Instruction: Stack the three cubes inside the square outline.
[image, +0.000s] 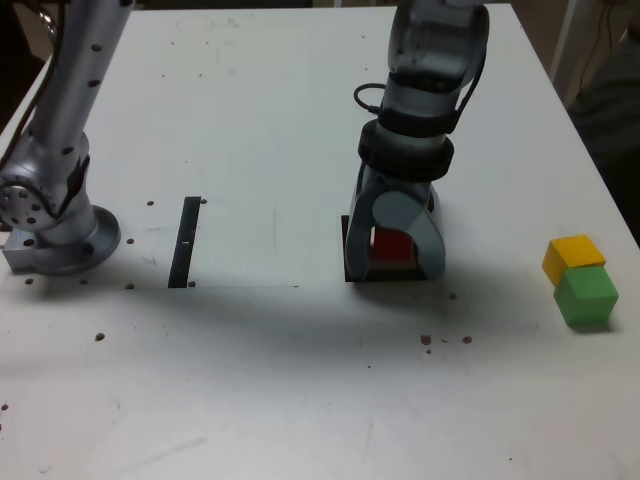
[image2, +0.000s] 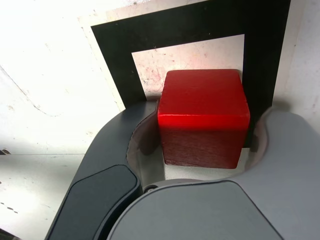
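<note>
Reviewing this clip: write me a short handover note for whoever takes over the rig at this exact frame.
Gripper: down over the square outline, jaws either side of the red cube; the wrist view shows a gap on at least one side, so it looks released rather than clamped.
Red cube: sitting inside the outline on its pale centre.
Yellow cube and green cube: touching each other near the table's edge on the exterior view's right, not yet moved.
Done: first cube placed.
Left: lift clear, then stack the other two on the red one.
</note>
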